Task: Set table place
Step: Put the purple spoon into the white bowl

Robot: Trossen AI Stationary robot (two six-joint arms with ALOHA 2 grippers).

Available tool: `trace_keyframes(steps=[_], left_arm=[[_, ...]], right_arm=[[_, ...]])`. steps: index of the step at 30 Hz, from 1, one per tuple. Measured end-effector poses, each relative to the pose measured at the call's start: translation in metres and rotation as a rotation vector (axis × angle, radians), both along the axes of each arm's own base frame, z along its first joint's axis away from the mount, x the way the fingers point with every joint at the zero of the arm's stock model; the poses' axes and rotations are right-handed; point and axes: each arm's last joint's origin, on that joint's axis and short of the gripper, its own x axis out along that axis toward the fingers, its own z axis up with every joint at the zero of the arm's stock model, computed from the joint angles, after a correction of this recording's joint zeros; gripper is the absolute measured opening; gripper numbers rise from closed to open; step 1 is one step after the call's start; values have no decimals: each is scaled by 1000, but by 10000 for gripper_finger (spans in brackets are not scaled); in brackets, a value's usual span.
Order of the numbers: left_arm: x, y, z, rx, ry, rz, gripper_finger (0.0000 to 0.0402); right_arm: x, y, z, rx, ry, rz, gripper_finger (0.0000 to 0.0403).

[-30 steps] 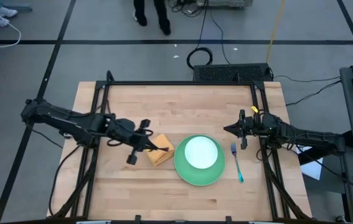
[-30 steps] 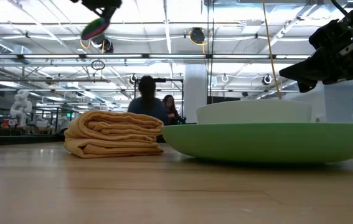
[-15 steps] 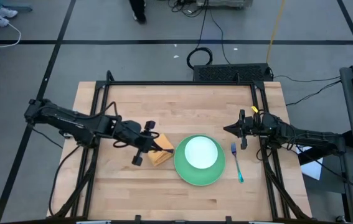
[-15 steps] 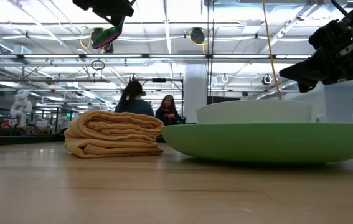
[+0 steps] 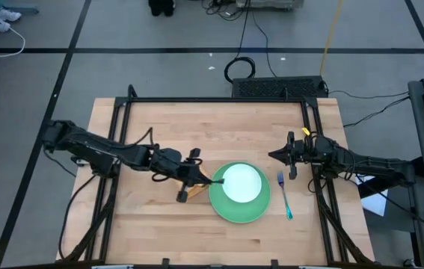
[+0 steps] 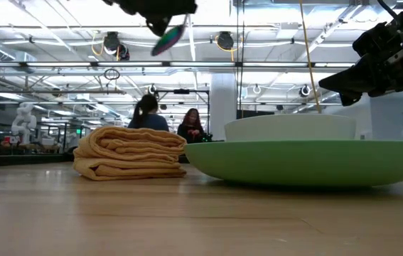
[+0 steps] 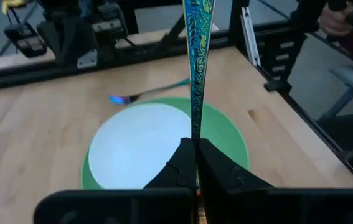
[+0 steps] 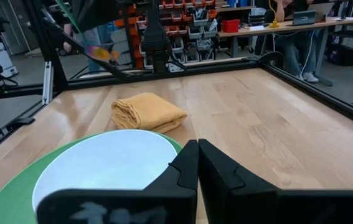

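My left gripper (image 5: 197, 179) hangs above the folded orange napkin (image 6: 130, 153), just left of the green plate (image 5: 235, 215). It is shut on the teal-handled spoon (image 7: 195, 74). The spoon's reddish bowl shows in the low view (image 6: 167, 39) and in the right wrist view (image 8: 98, 53). The white bowl (image 5: 240, 183) sits on the plate. The blue-handled fork (image 5: 284, 194) lies flat on the table, right of the plate. My right gripper (image 5: 290, 157) is shut and empty above the table's right side. The left arm hides most of the napkin in the high view. My left gripper pinches the spoon's patterned handle (image 7: 195, 132) between its two fingertips, toward the bowl end. The fingers come from the table's left, and the spoon runs on ahead in line with them. The spoon is lifted clear, its bowl (image 6: 167, 39) high above the napkin and plate rim.
A black frame (image 5: 219, 99) runs along the table's far, left and right edges. A black box and cables (image 5: 279, 86) lie beyond the far edge. Bare wood lies in front of the plate and across the far half. People show in the room behind.
My left gripper has carried the spoon toward the table's right edge and a little toward the near edge. It has gone from left of the napkin to over it, close to the plate. It has stayed shut on the spoon, which has stayed clear of the table.
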Motion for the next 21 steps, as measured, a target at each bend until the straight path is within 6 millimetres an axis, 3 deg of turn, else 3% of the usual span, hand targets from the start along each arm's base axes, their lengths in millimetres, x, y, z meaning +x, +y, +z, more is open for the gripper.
trace_keyframes(steps=[10,21], left_arm=[[29,13,-17,-12,-40,38,1],[63,17,-7,-10,-66,-7,1]], right_arm=[[0,0,0,0,1,0,0],[0,0,0,0,2,0,0]])
